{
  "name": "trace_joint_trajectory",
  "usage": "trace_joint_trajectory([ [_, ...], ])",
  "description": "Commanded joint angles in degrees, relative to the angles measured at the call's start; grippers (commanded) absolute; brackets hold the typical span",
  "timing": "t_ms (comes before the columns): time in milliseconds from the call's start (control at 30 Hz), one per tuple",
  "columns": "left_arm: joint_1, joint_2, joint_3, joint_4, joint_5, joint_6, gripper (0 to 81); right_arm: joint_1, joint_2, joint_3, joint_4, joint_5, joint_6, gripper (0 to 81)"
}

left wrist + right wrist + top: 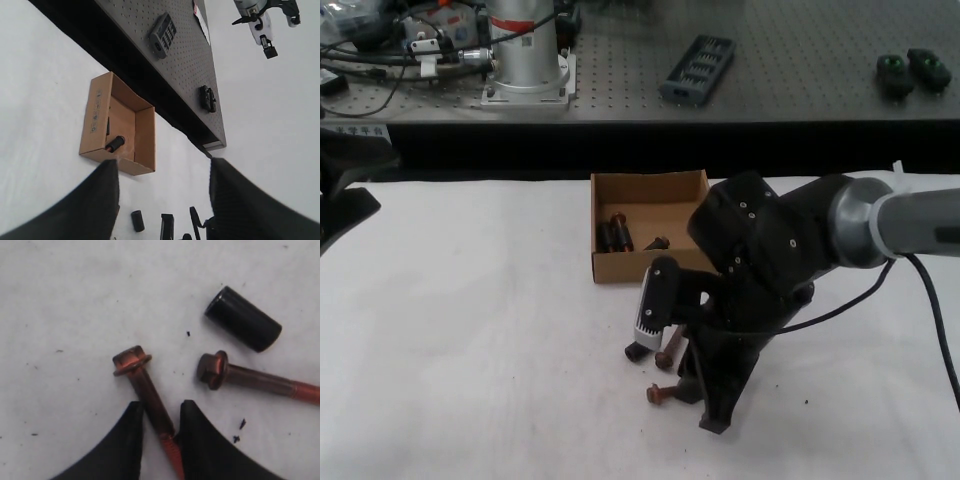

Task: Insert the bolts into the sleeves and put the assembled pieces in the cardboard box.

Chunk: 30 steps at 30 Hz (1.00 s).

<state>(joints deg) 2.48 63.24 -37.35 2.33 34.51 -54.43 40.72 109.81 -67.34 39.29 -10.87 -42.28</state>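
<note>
My right gripper [160,407] is down at the white cloth, open by a small gap, its fingers [125,445] either side of the shaft of a copper bolt [142,385] lying flat. A second bolt [250,379] and a loose black sleeve [243,318] lie just beyond it. In the high view that gripper [695,392] stands in front of the cardboard box [605,270], by the bolts [660,393] and the sleeve [635,352]. Assembled pieces [615,235] lie in the box. My left gripper [162,162] is open and holds nothing, off to the far left, looking at the box [97,112].
Behind the cloth runs a perforated metal bench [800,90] with a grey slotted block [698,65], two green-and-black parts [912,72], a metal post [525,45] and cables. The left arm [345,195] sits at the cloth's left edge. Open cloth lies left of the box.
</note>
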Motion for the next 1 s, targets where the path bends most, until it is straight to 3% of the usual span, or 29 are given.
trace_joint_trajectory([
  [0, 0.19, -0.69, -0.52, -1.18, -0.82, 0.86, 40.1, -0.09, -0.55, 0.24, 4.57, 1.29, -0.24, 18.8],
  [333, 0.19, -0.69, -0.52, -1.18, -0.82, 0.86, 40.1, 0.09, -1.12, 0.24, 10.35, 1.29, 1.35, 18.7],
  [533, 0.08, -0.69, -0.52, -1.18, -0.80, 0.86, 40.1, 0.09, -1.59, 0.12, 9.75, 1.29, 17.70, 18.7],
  [667, 0.08, -0.69, -0.52, -1.18, -0.80, 0.86, 40.1, 0.09, -1.78, 0.12, 9.27, 1.29, 23.31, 18.6],
  [800, 0.08, -0.69, -0.52, -1.18, -0.80, 0.71, 40.1, 0.09, -1.78, -1.15, 9.85, 0.57, 30.89, 10.6],
  [967, 0.08, -0.69, -0.52, -1.18, -0.80, 0.37, 40.1, 0.09, -2.21, -2.98, 9.70, -7.46, 43.29, 1.0],
])
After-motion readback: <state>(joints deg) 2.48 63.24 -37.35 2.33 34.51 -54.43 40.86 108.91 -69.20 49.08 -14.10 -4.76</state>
